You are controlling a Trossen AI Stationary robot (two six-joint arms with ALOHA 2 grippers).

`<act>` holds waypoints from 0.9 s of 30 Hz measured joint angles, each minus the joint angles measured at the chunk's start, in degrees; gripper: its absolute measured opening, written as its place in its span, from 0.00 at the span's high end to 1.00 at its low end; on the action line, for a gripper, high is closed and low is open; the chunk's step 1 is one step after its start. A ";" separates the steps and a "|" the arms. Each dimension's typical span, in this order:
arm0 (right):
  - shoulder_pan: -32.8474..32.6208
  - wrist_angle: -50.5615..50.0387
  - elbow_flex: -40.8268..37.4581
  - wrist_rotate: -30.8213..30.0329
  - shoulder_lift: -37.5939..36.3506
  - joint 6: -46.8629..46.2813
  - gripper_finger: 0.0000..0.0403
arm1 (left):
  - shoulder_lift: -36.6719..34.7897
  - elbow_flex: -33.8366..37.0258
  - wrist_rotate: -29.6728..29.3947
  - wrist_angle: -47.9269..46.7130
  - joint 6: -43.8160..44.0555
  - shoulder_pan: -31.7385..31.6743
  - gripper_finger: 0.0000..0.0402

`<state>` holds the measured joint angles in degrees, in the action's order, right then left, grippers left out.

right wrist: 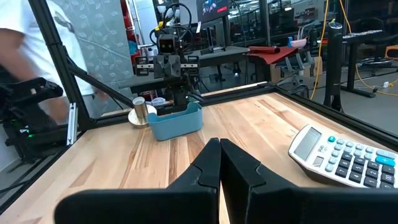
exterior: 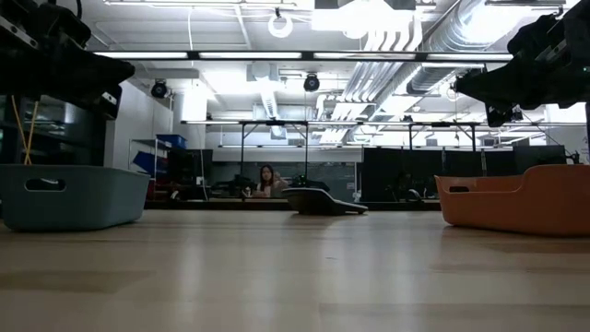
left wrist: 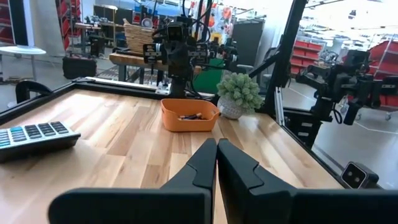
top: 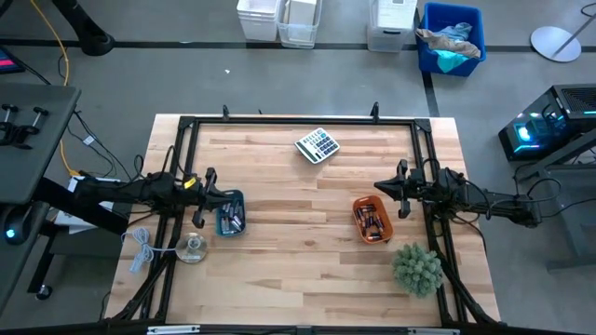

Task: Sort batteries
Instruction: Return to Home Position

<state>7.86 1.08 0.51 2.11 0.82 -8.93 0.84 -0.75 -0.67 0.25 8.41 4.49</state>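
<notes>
- Wooden table [top: 298, 279] is read here as a clock face in the high view, with 12 o'clock at the far edge.
- At 9 o'clock stands the blue bin [top: 230, 213]. Several batteries [top: 232, 221] lie inside it in a small heap. They are too small to count.
- At 3 o'clock stands the orange bin [top: 372, 220]. More batteries lie on its floor, some with copper-coloured ends, and the left wrist view shows a few of them as a dark row.
- The left gripper [left wrist: 216, 144] has its two fingers pressed together along their length, with nothing between them. It hangs above the table at 9 o'clock, over the outer side of the blue bin and not touching it.
- The right gripper [right wrist: 219, 144] is the same: fingers closed against each other, nothing held. It hangs at 3 o'clock, above the far outer corner of the orange bin, clear of it.
- Each gripper points across the table toward the other one.
- The grey calculator [top: 317, 145] lies at 12 o'clock, turned a little askew, well apart from both bins.
- A small green plant [top: 417, 268] sits at 4 o'clock, near the orange bin but not touching it.
- Between 8 and 9 o'clock a small shiny can [top: 193, 247] stands on a pale round base, near the blue bin. A white cable [top: 140, 249] lies just beside it at the table's edge.
- Beyond the table's 9 o'clock side, the right wrist view shows a person's white sleeve [right wrist: 18, 37].
</notes>
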 joint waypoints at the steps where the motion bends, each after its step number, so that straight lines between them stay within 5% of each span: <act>1: 0.00 0.00 0.00 0.00 0.00 0.00 1.00 | 0.00 0.00 0.00 0.00 0.00 0.00 0.99; 27: 0.01 0.00 0.00 0.01 0.00 0.00 1.00 | 0.00 0.00 0.00 0.00 -0.02 -0.02 0.99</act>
<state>7.87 1.08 0.51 2.11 0.82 -8.93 0.84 -0.75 -0.67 0.25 8.38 4.47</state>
